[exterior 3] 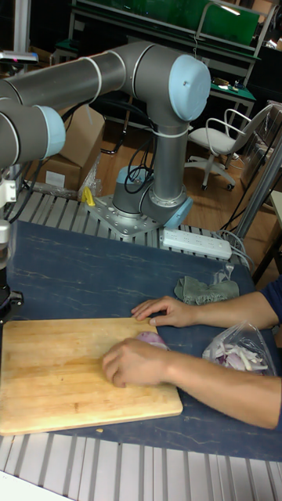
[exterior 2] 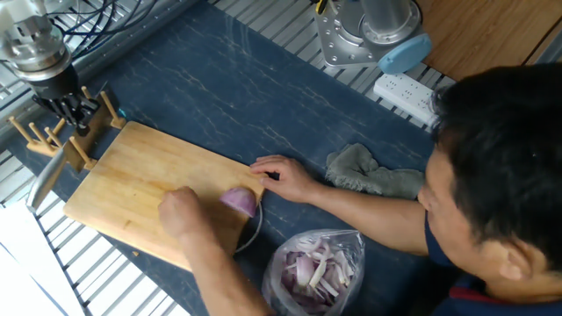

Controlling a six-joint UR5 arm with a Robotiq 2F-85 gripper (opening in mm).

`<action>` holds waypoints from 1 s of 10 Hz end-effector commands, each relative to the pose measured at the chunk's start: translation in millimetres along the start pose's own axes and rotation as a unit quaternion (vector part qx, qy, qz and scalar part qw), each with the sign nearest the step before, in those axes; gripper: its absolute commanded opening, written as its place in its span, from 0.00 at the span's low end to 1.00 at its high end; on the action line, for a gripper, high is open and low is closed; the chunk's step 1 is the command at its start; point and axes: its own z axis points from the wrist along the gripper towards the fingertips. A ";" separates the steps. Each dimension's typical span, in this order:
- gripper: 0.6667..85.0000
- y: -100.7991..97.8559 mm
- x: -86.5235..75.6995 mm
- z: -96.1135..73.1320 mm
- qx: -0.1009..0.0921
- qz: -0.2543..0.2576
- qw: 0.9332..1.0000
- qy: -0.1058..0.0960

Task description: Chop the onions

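One of the onions, a glossy purple half-dome point(exterior 2: 239, 202) point(exterior 3: 153, 338), lies on the right end of the wooden cutting board point(exterior 2: 132, 171) point(exterior 3: 55, 376). A person's hand point(exterior 2: 183, 211) rests on the board just left of it, and whatever lies under that hand is hidden. The other hand point(exterior 2: 281, 175) holds the board's far right edge. My gripper point(exterior 2: 72, 111) hangs off the board's far left corner, over a knife. The knife's silver handle point(exterior 2: 42, 180) points down past the board's left edge. In the tall view only a dark bit of the gripper point(exterior 3: 8, 301) shows at the left border.
A clear plastic bag of pink-white onion strips point(exterior 2: 318, 268) point(exterior 3: 235, 356) sits right of the board. A grey cloth point(exterior 2: 369, 171) point(exterior 3: 205, 288) lies behind it, and a white power strip point(exterior 2: 408, 92) point(exterior 3: 196, 243) beside the arm's base point(exterior 2: 356, 35). The person's head point(exterior 2: 500, 175) fills the right side.
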 end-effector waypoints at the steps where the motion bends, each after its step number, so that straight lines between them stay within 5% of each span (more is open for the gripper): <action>1: 0.91 -5.1 1.4 -1.8 0.008 -0.009 1.000 0.002; 4: 0.92 -7.7 0.8 -2.2 0.013 -0.012 1.000 0.001; 7: 0.92 -8.0 10.2 -12.1 0.017 -0.013 0.999 0.025; 10: 0.91 12.5 13.4 -43.3 0.008 0.029 0.998 0.061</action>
